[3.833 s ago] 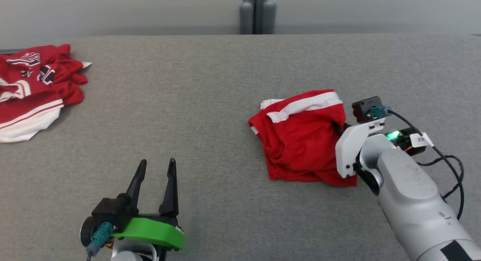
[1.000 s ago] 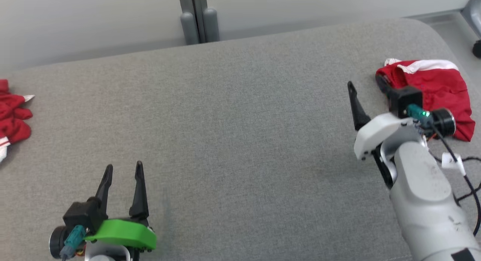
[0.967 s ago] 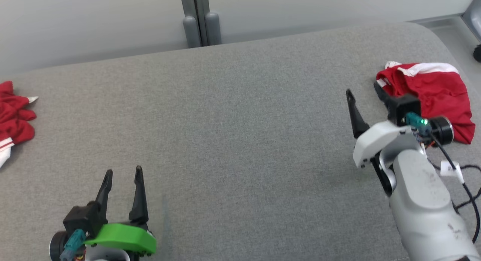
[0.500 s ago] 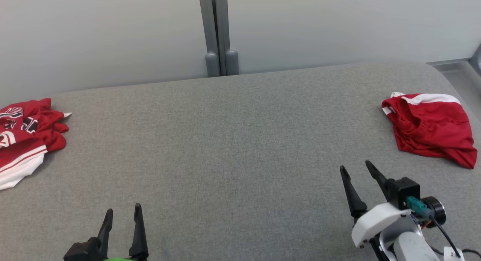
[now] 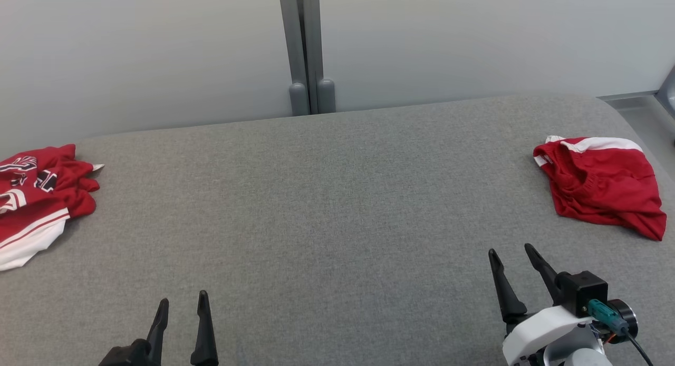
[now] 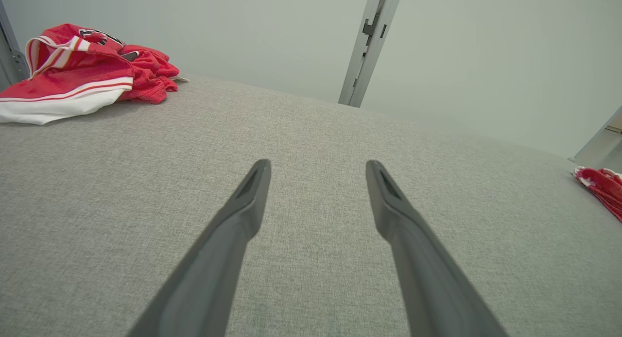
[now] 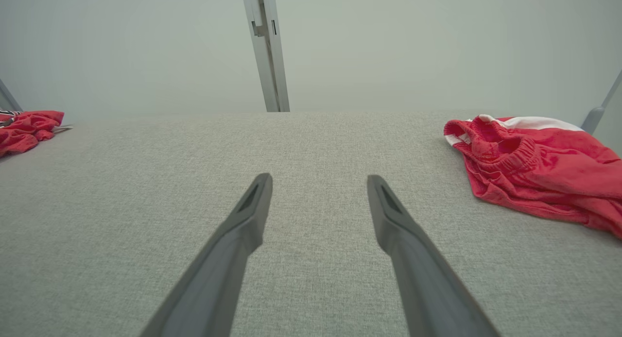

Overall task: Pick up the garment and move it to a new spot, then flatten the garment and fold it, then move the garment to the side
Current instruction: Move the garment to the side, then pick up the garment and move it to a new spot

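The garment (image 5: 31, 197), a red jersey with black lettering and a white hem, lies crumpled at the far left edge of the grey padded table (image 5: 327, 197). It shows again at the upper left in the left wrist view (image 6: 82, 70), and its red edge (image 7: 26, 128) sits at the left in the right wrist view. My left gripper (image 5: 182, 302) stands open low at the front left, well short of the garment, with nothing between its fingers. My right gripper (image 5: 511, 252) is open at the front right, empty, its fingers pointing away from me.
Red shorts (image 5: 601, 184) with an elastic waist and a white band lie bunched at the far right of the table, beyond my right gripper. A grey post (image 5: 306, 49) stands against the pale wall behind. The table's right corner curves off near the shorts.
The head camera has tilted up and swung to the right. My right gripper has drawn back from the shorts to the front right, leaving them lying on the table.
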You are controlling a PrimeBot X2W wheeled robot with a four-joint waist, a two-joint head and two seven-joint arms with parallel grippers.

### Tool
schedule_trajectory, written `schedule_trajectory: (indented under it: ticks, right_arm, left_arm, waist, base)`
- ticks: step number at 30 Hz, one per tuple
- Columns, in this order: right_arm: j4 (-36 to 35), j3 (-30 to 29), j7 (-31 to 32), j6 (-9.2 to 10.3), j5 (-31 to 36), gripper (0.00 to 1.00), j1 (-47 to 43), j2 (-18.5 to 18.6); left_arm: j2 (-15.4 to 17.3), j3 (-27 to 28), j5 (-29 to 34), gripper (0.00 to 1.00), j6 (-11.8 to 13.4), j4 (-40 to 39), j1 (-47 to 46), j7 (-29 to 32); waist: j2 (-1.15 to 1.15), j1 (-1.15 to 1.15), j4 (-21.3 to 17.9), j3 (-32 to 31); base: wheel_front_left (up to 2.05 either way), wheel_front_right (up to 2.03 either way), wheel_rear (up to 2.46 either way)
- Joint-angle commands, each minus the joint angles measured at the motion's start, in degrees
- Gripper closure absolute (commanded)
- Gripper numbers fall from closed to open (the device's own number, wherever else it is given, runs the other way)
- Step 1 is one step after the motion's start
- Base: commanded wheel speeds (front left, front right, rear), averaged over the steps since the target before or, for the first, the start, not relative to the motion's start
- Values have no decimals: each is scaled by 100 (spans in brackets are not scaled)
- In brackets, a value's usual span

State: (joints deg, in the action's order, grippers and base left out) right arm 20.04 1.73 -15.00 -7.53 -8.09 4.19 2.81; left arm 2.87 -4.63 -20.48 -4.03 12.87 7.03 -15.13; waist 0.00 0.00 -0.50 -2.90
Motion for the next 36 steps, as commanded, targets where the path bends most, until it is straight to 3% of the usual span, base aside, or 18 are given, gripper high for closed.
schedule_trajectory:
  ticks: [1, 16, 30, 36]
  right_arm:
    - [-31, -17, -25, 9, 8, 0, -62, 18]
    - [-44, -74, -25, 9, -75, 0, -97, 18]
    - [-89, 49, -25, 9, -307, 0, -29, 19]
    - [-95, 74, -24, 9, -324, 0, 41, 19]
  left_arm:
    - [6, -2, 35, 0, 19, -21, 2, -1]
    - [6, -93, 89, 0, -26, 3, -130, -1]
    - [39, 77, 388, 0, -116, 12, -232, -1]
    - [40, 155, 455, 0, -158, 2, -253, -1]
  waist:
    - [0, 0, 8, 1]
    - [0, 0, 328, 8]
    - [0, 0, 2217, 26]
    - [0, 0, 2831, 52]
  base:
    - [0, 0, 0]
    - [0, 0, 0]
    - [0, 0, 0]
    - [0, 0, 0]
